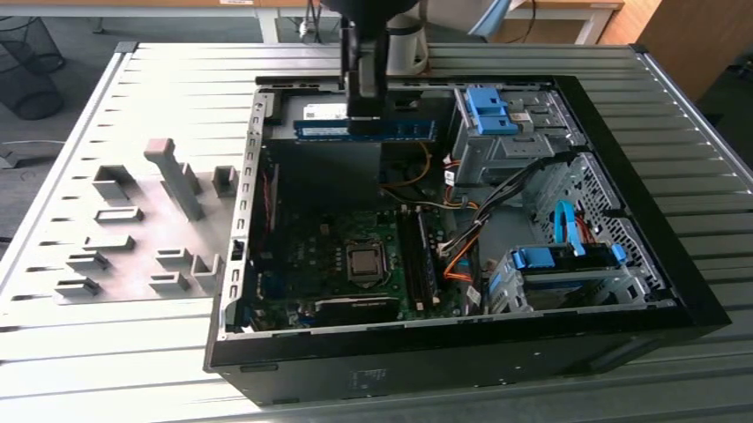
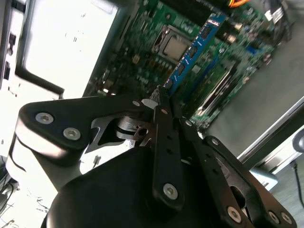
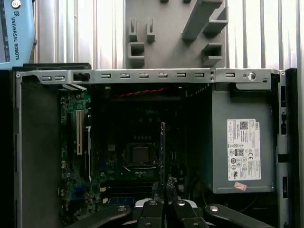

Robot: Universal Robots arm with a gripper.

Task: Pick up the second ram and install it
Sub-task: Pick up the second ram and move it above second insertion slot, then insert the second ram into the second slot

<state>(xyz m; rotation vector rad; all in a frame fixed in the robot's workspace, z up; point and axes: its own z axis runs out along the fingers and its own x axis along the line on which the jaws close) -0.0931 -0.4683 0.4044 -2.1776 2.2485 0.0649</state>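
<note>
The second ram is a long blue stick that hangs level above the rear part of the open computer case. My gripper is shut on it near the stick's middle. In the second wrist view the blue stick runs out from my gripper over the green motherboard. The first wrist view has the stick edge-on above the motherboard, held in my gripper. The memory slots lie beside the processor socket, well below the stick.
A grey fixture plate with plastic blocks lies on the table at the exterior view's left. Inside the case are blue drive caddies, orange cables and a grey power supply.
</note>
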